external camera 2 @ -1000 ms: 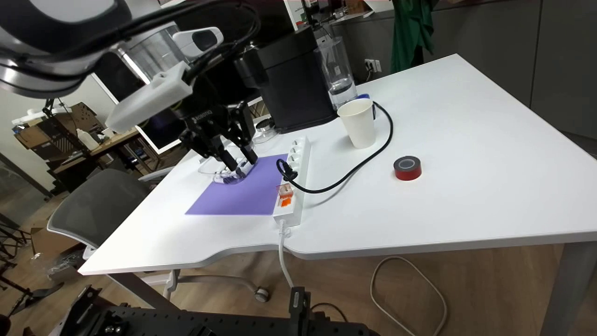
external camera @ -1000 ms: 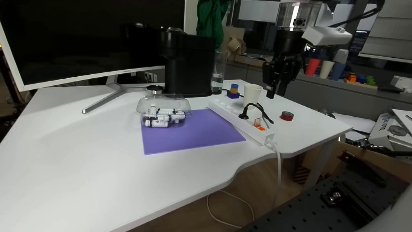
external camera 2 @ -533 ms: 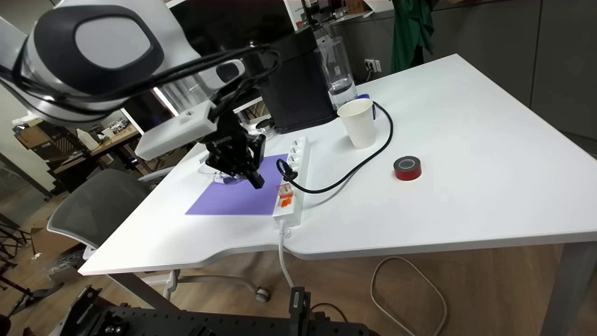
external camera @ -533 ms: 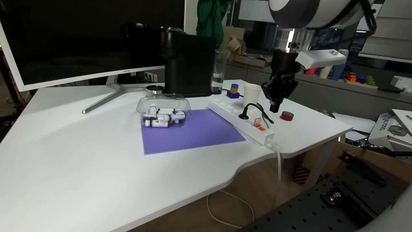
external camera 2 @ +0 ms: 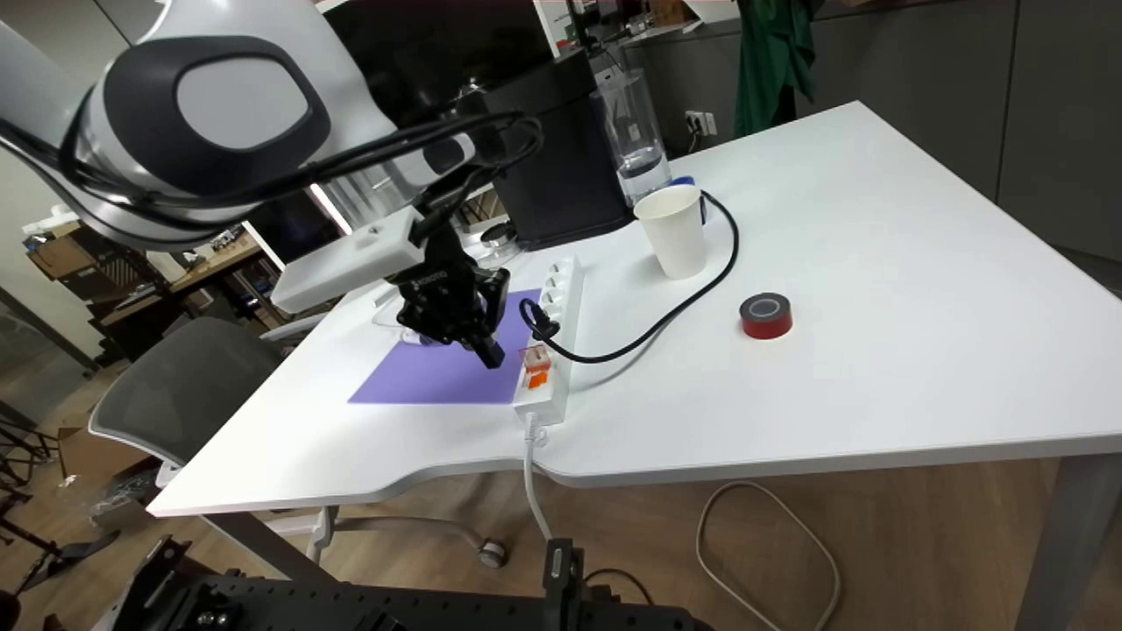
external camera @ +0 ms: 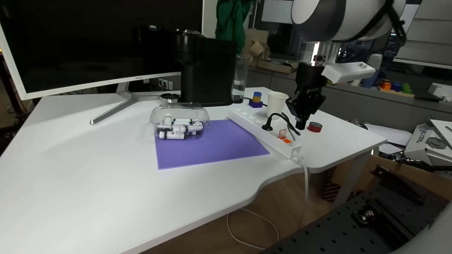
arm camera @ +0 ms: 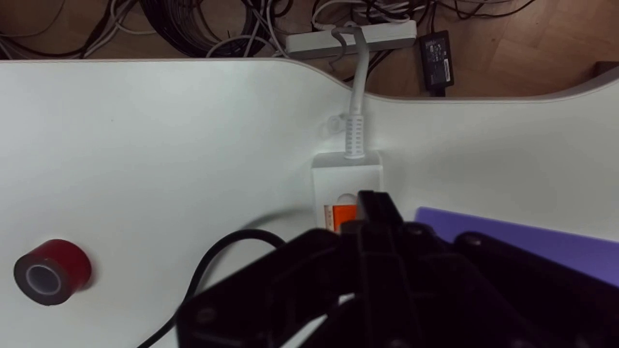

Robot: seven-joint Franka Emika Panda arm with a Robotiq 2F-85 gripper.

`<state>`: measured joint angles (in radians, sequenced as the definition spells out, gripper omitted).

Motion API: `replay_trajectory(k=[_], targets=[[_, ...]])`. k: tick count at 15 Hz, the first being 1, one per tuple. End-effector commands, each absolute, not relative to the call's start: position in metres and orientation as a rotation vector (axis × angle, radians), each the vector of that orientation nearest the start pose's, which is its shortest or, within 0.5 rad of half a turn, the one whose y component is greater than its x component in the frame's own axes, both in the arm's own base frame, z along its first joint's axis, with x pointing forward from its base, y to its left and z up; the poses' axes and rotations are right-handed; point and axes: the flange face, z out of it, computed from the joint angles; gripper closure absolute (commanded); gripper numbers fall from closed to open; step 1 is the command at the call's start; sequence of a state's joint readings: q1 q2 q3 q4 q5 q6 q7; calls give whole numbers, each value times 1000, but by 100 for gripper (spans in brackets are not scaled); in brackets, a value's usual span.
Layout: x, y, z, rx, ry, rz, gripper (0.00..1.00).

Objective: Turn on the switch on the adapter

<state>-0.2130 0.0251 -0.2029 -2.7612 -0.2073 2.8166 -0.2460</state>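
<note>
The adapter is a long white power strip, seen in both exterior views (external camera: 259, 132) (external camera 2: 543, 405) and in the wrist view (arm camera: 333, 181). Its orange switch (external camera: 287, 140) sits near the cord end and also shows in an exterior view (external camera 2: 536, 380). A clear orange flap (external camera: 283, 133) stands up beside it. My gripper (external camera: 301, 125) is shut and empty, fingertips down, above the table and apart from the strip. In an exterior view the fingertips (external camera 2: 493, 354) appear just left of the strip. In the wrist view the fingers (arm camera: 372, 194) hide part of the switch (arm camera: 344, 214).
A black plug and cable (external camera 2: 649, 337) arch from the strip, beside a paper cup (external camera 2: 673, 232). A red tape roll (external camera 2: 765, 316) lies on the table. A purple mat (external camera: 212, 148) bears a clear box (external camera: 180, 121) of small bottles. A coffee machine (external camera: 208, 70) stands behind.
The gripper has closed from open. It has moved down and toward the switch end of the strip. The strip and the other objects have not moved.
</note>
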Motion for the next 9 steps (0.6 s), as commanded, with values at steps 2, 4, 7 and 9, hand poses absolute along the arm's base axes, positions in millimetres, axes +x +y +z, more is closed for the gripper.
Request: replay_trajectory(k=[2,4,7,9], targets=[[368,-157,203,-3188,-95,-21,100],[370,-159,198,-3161,-123,-35,100],[379,-158,192,-3140,-180,-62,100],[387,-159,188,-3141,-230,-76,100]])
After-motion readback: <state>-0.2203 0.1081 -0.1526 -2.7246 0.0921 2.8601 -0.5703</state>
